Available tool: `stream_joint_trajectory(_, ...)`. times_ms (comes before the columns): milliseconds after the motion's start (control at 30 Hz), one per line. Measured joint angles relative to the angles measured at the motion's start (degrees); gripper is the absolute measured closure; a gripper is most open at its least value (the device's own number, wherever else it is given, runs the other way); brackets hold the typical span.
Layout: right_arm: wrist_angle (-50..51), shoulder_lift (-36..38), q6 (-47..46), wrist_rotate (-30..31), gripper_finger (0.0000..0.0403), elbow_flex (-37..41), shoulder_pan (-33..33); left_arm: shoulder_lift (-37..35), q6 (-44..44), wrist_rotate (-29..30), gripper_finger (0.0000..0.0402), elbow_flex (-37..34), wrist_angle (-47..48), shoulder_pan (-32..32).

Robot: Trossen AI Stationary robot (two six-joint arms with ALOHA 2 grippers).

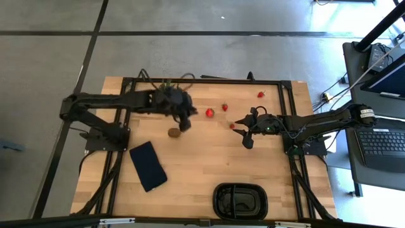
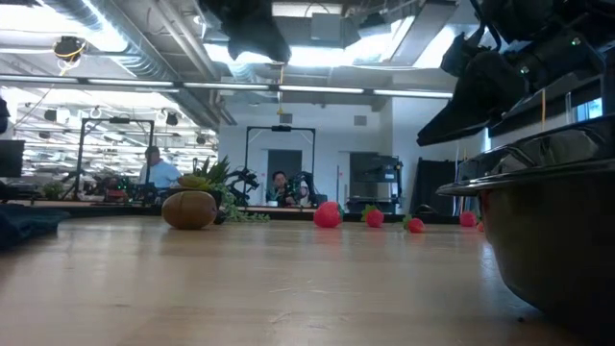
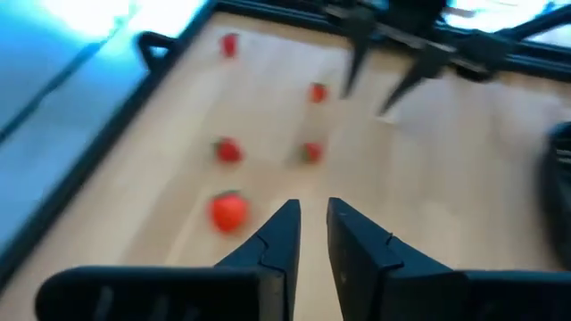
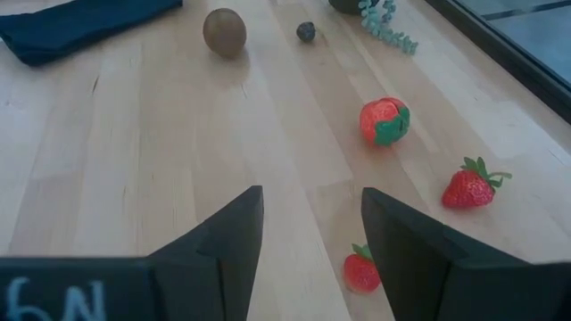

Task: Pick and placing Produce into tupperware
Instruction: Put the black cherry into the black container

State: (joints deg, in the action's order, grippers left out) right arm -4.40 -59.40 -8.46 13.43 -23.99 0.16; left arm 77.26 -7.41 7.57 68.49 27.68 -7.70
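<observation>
Red strawberries lie scattered on the wooden table, and one small one sits just by my right gripper. The brown kiwi rests on the wood, with a tiny dark berry beyond it. The black tupperware stands at the near edge, with nothing visible in it. My left gripper hovers above the table just right of the kiwi, its fingers a narrow gap apart. My right gripper is open and hovers over the small strawberry.
A flat navy slab lies left of centre toward the near edge. A spiky green plant stands at the far edge under the left arm. A black frame borders the table. Bare wood stretches between the fruit and the tupperware.
</observation>
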Motion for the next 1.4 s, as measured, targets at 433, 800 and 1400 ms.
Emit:
stream_joint_trajectory(433, -0.90, 0.00, 1.45, 0.04, 0.0210, 0.00, -0.15, -1.37, 6.80, -0.15, 0.0292, 0.00, 9.04, -12.77)
stream_joint_trajectory(800, -1.12, 0.00, 1.45, 0.07, 0.0210, 0.00, -0.15, -0.86, 9.51, -0.15, 0.0120, -0.02, 12.46, -18.17)
stream_joint_trajectory(1400, -1.23, 0.00, 1.55, 0.09, 0.0210, 0.00, -0.15, 0.84, 0.18, 0.49, 0.0103, -0.02, 15.99, -17.43)
